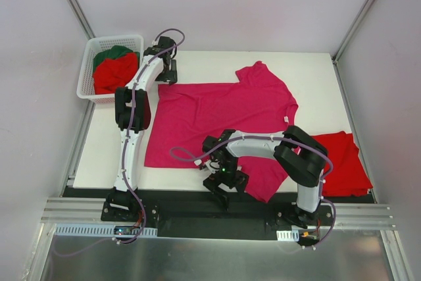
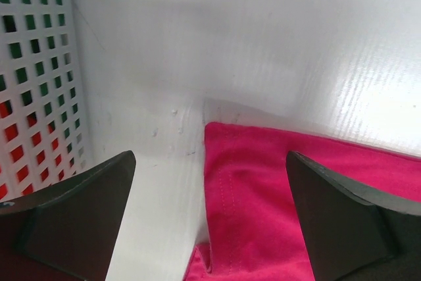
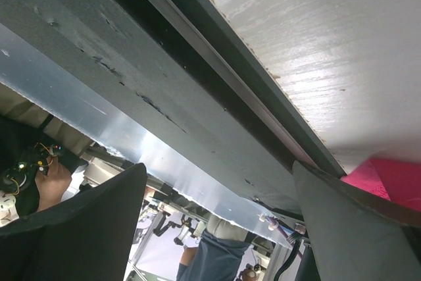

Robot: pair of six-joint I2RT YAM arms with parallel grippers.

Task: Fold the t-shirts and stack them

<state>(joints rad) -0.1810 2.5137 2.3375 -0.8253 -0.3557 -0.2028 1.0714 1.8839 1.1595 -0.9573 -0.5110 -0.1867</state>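
A magenta-pink t-shirt (image 1: 223,120) lies spread flat across the middle of the table. My left gripper (image 1: 168,74) hovers open over its far left corner, close to the basket. In the left wrist view that corner's hem (image 2: 276,189) lies on the table between the wide-apart fingers (image 2: 72,215), gripped by neither. My right gripper (image 1: 225,187) is at the near edge of the table, over the black rail beside the shirt's near hem, and is open and empty. Only a magenta scrap (image 3: 395,179) shows beside its fingers (image 3: 79,228). A bright red t-shirt (image 1: 342,162) lies folded at the right.
A white lattice basket (image 1: 85,74) stands at the far left corner, holding a red shirt (image 1: 115,76) and a dark green one (image 1: 113,52). Its wall (image 2: 36,97) is just left of my left gripper. The black rail (image 3: 217,90) runs along the table's near edge.
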